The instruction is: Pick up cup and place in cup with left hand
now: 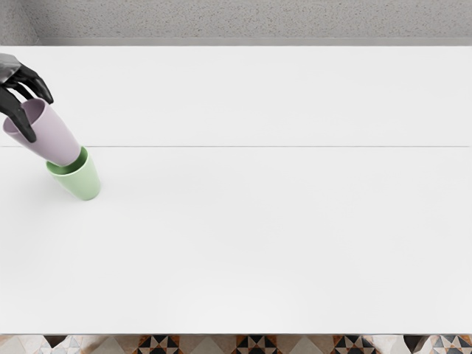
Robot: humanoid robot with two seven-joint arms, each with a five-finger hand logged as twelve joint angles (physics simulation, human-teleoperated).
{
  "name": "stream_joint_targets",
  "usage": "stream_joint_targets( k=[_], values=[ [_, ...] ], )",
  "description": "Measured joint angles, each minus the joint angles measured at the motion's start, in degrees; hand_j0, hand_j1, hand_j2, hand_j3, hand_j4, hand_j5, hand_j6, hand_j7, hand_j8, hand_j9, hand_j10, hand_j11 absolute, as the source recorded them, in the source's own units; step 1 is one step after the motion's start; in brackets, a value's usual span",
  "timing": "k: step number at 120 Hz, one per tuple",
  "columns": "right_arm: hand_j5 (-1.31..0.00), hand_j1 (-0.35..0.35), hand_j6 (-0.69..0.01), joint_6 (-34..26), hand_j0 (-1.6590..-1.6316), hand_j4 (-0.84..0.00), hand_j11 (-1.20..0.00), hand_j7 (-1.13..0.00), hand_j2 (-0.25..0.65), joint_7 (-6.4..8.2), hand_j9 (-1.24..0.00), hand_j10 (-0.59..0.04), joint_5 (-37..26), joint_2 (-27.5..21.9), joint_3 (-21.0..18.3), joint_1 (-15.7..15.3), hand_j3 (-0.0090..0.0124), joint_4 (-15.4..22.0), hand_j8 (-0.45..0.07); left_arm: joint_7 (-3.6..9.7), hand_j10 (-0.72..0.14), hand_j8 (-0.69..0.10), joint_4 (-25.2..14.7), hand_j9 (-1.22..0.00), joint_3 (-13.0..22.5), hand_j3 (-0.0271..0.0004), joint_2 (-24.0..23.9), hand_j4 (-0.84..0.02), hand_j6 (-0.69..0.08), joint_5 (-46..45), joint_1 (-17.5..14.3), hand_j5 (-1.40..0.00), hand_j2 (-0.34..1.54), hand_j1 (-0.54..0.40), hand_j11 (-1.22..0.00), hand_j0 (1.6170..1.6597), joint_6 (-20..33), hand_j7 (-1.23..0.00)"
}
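The left robot hand (15,82) is clamped on the purple cup (56,137), which could tip the green cup (85,181) if lowered not centred

We see a bright, evenly lit head view, with the white tabletop (258,236) close to washed out, palest toward the middle of its near edge and slightly greyer toward its far edge. Near its left edge, we find only a faint, soft shadow beside the green cup (85,184). Both that cup and the lilac cup (57,139) darken inside their mouths. The left hand (18,78) reads nearly black, with small dull highlights. Outlines look crisp to us, and the tabletop's long edges run straight.
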Motion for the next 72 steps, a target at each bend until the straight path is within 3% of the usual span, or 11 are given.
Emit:
stream_joint_targets(
  k=[56,72],
  values=[
    [0.00,-0.349,0.000,0.00,-1.6581,0.000,0.00,0.00,0.000,0.00,0.00,0.000,0.00,0.00,0.00,0.00,0.0000,0.00,0.000,-0.01,-0.290,-0.211,-0.97,-0.91,-0.01,0.0000,0.32,-0.661,-0.316,0.00,0.79,-0.98,0.81,-0.323,-0.94,1.6528,0.06,-0.95],
    [0.00,-0.349,0.000,0.00,-1.6581,0.000,0.00,0.00,0.000,0.00,0.00,0.000,0.00,0.00,0.00,0.00,0.0000,0.00,0.000,0.00,-0.318,-0.265,-0.95,-0.80,-0.16,0.0000,0.29,-0.587,-0.359,-0.10,0.70,-0.85,0.64,-0.261,-0.82,1.6547,0.63,-0.83]
  ],
)
